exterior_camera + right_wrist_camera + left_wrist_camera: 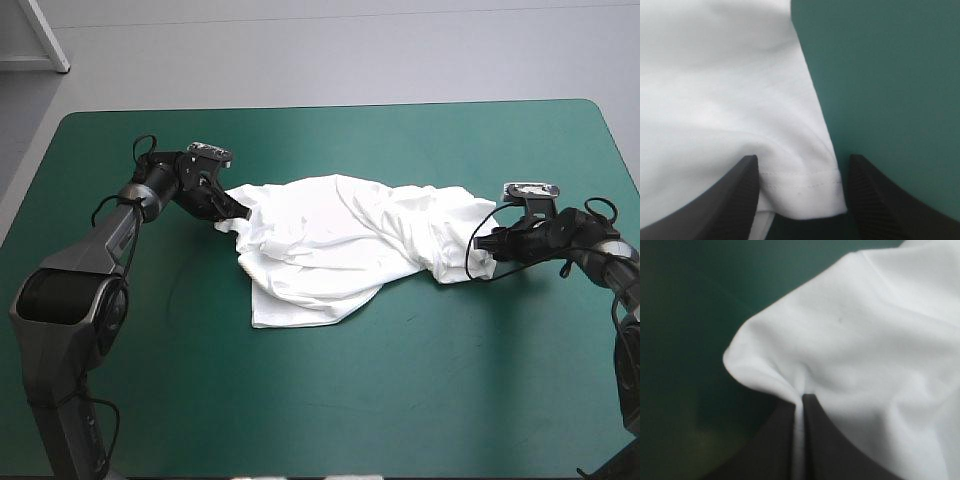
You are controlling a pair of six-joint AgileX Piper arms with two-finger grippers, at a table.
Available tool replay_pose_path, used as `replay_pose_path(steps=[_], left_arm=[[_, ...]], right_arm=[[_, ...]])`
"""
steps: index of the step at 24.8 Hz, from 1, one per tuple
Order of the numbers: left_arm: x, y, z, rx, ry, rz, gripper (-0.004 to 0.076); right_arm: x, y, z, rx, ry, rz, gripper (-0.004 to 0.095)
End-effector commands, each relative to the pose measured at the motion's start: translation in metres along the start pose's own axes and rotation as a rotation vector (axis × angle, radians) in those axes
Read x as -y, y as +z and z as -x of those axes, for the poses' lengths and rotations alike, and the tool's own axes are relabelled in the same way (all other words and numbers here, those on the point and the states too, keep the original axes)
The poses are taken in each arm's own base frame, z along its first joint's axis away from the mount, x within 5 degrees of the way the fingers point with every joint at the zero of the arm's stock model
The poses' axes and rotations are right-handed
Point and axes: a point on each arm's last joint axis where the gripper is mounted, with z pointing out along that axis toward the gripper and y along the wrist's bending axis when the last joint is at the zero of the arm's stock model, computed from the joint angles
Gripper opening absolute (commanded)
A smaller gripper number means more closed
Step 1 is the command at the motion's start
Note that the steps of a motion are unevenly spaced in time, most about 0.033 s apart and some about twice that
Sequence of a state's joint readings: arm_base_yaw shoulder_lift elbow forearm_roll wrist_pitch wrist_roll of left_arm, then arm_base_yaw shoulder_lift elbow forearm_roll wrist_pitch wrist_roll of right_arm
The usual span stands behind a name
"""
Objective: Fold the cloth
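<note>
The teal-green surface [330,420] is carrying the white T-shirt [320,250], which is lying crumpled and partly spread around its middle, stretching sideways between the two arms, with a flatter flap reaching toward the near edge. The left hand [236,212] is pinching the shirt's end nearest the surface's left edge, its black fingers [830,450] all but closed with a fold of cloth running up between them. The right hand [488,246] is sitting at the opposite end, its fingers standing wide apart, a stitched hem lying loose between them.
</note>
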State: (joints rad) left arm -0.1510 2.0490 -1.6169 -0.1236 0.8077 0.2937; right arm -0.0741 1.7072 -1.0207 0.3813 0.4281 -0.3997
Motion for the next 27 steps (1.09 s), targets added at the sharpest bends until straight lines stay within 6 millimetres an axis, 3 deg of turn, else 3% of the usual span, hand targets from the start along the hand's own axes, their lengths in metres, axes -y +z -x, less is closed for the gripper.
replay_pose_path(steps=[1, 6, 11, 14, 19, 20, 21, 22, 23, 24, 25, 27], left_arm=[[0.005, -0.014, -0.001, -0.033, -0.007, -0.029, 0.0019], [0.005, -0.015, -0.001, -0.032, -0.003, -0.029, 0.0019], [0.005, -0.03, 0.001, -0.008, 0.006, -0.016, 0.0019], [0.004, -0.046, 0.004, 0.031, 0.021, 0.009, 0.0019], [0.004, -0.085, 0.007, 0.099, 0.049, 0.053, 0.0019], [0.004, -0.105, 0.007, 0.144, 0.042, 0.065, 0.0019], [0.003, -0.115, 0.007, 0.165, 0.03, 0.067, 0.0019], [0.003, -0.142, 0.006, 0.232, 0.008, 0.072, 0.0019], [0.002, -0.154, 0.006, 0.261, 0.002, 0.078, 0.0019], [0.004, -0.189, 0.003, 0.337, 0.004, 0.097, 0.0019], [0.004, -0.205, 0.002, 0.372, 0.005, 0.109, 0.0019], [0.014, -0.28, -0.009, 0.533, 0.026, 0.152, 0.0019]], right_arm=[[-0.002, 0.004, -0.001, -0.029, 0.011, 0.016, 0.0465], [-0.003, 0.003, -0.005, -0.069, -0.007, 0.03, -0.0016], [-0.008, -0.027, 0.017, 0.022, -0.019, 0.04, -0.0008], [-0.014, -0.064, 0.039, 0.121, -0.044, 0.049, -0.0008], [-0.029, -0.149, 0.073, 0.333, -0.084, 0.074, -0.0013], [-0.035, -0.182, 0.081, 0.42, -0.096, 0.085, -0.0014], [-0.037, -0.195, 0.084, 0.453, -0.103, 0.089, -0.0014], [-0.043, -0.227, 0.09, 0.532, -0.128, 0.09, -0.0014], [-0.045, -0.237, 0.092, 0.552, -0.136, 0.092, -0.0014], [-0.05, -0.264, 0.095, 0.611, -0.154, 0.104, -0.0014], [-0.052, -0.275, 0.096, 0.637, -0.163, 0.107, -0.0014], [-0.063, -0.332, 0.098, 0.784, -0.201, 0.125, -0.0014]])
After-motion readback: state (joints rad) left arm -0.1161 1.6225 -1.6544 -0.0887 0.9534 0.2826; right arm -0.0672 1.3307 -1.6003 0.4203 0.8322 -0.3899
